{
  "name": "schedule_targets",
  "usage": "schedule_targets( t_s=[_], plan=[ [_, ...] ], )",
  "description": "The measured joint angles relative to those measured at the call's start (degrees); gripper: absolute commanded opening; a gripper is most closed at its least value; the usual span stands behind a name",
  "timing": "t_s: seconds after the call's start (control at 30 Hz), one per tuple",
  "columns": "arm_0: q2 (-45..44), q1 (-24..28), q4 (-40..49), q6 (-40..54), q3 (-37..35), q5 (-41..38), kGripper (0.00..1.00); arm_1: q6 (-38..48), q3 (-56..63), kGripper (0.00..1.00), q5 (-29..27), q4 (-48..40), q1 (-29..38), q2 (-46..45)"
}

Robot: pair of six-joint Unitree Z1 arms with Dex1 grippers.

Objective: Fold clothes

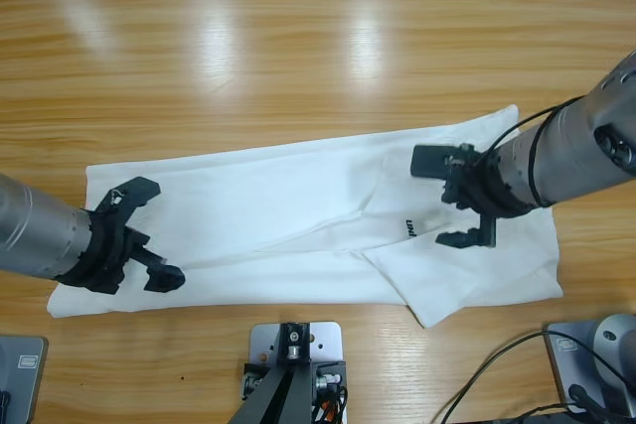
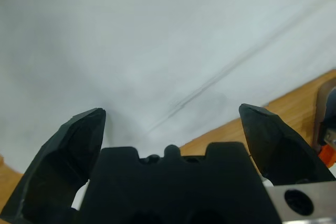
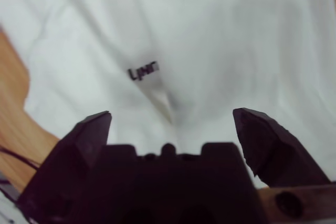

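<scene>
The clothes are one white T-shirt [image 1: 298, 230] folded into a long band across the wooden table, with small dark lettering [image 1: 408, 227] showing near a folded flap on the right. My left gripper [image 1: 149, 235] hovers open over the band's left end, and in the left wrist view white cloth [image 2: 157, 40] fills the space beyond its spread jaws [image 2: 170, 121]. My right gripper [image 1: 447, 201] is open above the right part of the shirt, just right of the lettering [image 3: 143, 71]. Nothing is held between its fingertips [image 3: 171, 124].
The long wooden table [image 1: 298, 57] has bare room behind the shirt. A strip of table [image 2: 294, 108] runs along the shirt's near edge. Black cables [image 1: 497, 369] trail at the front right.
</scene>
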Motion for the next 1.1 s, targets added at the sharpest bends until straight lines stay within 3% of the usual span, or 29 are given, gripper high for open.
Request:
schedule_targets(
  t_s=[0.33,0.6,0.9,1.1],
  plan=[
    [0.00,-0.79,-1.80,1.09,0.51,0.00,0.968,-6.51,-1.70,0.849,-3.33,-0.53,5.27,11.16],
    [-0.03,-0.85,-1.80,1.09,0.69,0.00,0.968,-7.57,-5.16,0.844,-6.80,-0.58,5.76,13.47],
    [-1.08,-0.71,-1.80,1.19,-0.33,0.30,0.968,-12.24,-7.19,0.798,-7.10,-0.03,-1.83,14.82],
    [-1.13,2.15,-1.34,2.85,-3.80,0.40,0.968,-13.87,-9.41,0.798,-7.17,3.55,-7.69,16.32]
  ],
)
